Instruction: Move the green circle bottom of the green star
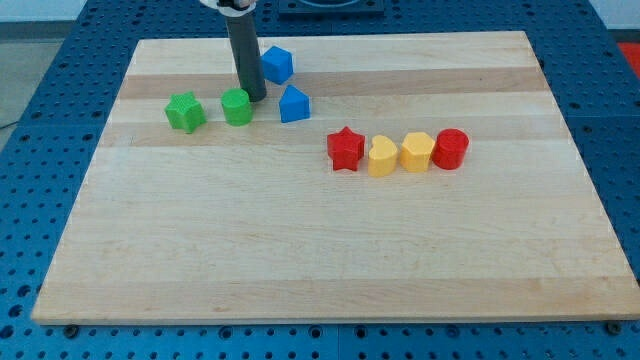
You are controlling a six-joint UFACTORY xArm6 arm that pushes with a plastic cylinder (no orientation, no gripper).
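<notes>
You have one view only — a camera set in front of the board (320, 250) and above it, looking down at a slant toward twelve o'clock. The near edge runs along the view's bottom at six o'clock; the far edge sits close under the view's top. It stands back enough that you see the whole wooden top, with strips of the blue perforated table (30, 150) at three and nine o'clock. The rod (243, 50) enters from twelve o'clock — its upper part is cut off by the frame.
</notes>
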